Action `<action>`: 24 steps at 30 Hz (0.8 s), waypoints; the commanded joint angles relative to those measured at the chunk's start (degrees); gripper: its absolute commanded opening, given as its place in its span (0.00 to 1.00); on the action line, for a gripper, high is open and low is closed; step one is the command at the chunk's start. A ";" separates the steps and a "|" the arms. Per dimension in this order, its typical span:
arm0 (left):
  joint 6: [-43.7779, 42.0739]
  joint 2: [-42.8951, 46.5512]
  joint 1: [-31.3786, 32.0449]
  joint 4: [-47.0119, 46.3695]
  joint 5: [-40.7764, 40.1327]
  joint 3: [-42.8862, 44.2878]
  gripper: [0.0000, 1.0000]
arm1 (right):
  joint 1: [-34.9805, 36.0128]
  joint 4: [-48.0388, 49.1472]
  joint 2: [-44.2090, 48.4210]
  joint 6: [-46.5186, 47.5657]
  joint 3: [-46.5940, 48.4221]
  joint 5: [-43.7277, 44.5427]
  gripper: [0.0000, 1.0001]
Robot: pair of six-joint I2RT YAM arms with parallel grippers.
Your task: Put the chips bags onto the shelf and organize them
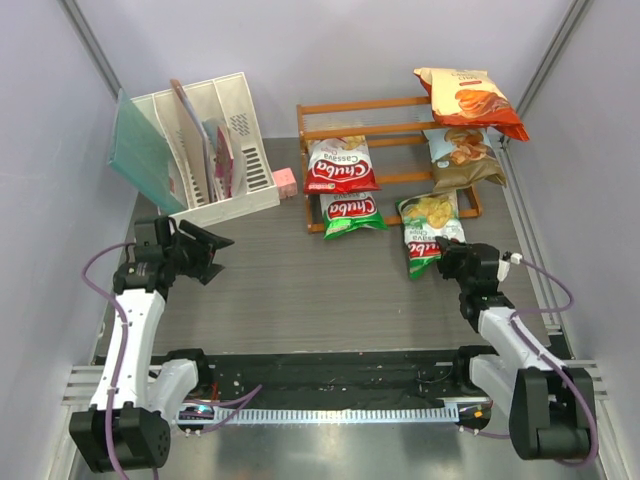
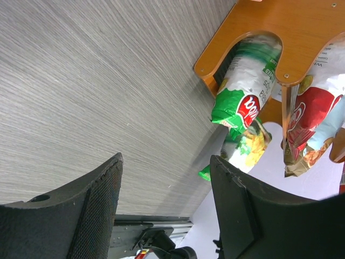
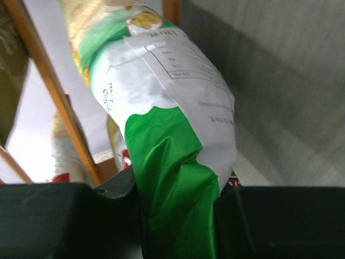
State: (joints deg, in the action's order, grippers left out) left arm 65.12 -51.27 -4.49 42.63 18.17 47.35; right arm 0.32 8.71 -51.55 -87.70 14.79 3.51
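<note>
One green bag point(image 3: 161, 124) is clamped by its near end in the right tool point(image 3: 178, 216), its far end reaching the shelf point(image 1: 360, 104) at its bottom tier just beyond. So shallow a bite on glossy film may slip, letting it slide to the table point(image 1: 300, 290). Well aside, the left tool point(image 1: 205, 250) gapes empty.

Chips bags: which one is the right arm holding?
The green-and-white bag at the lower right of the shelf, near end pinched between the right fingers; the others lie untouched.
</note>
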 commanded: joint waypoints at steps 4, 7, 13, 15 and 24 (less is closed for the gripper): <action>-1.67 -0.50 0.18 -1.24 -0.07 2.39 0.65 | -2.69 20.64 -9.35 2.09 6.21 -4.83 0.01; -1.58 -0.76 0.18 -1.59 0.11 2.48 0.65 | -4.18 22.22 -13.21 2.71 8.59 -5.61 0.01; -1.67 -1.29 0.18 -1.59 -0.15 3.45 0.65 | -9.63 21.70 -22.18 8.58 15.61 -13.09 0.01; -2.02 -1.47 0.19 -1.41 -0.33 3.88 0.65 | -10.16 18.72 -23.76 10.79 18.51 -12.04 0.01; -2.72 -1.91 0.18 -0.71 -0.77 4.32 0.65 | -11.30 27.84 -37.21 6.32 23.88 -17.92 0.01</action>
State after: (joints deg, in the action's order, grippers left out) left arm 63.99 -52.93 -4.47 42.50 17.98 49.08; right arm -10.68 25.87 -85.47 -77.30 37.10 -10.59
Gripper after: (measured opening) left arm 0.653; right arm 0.307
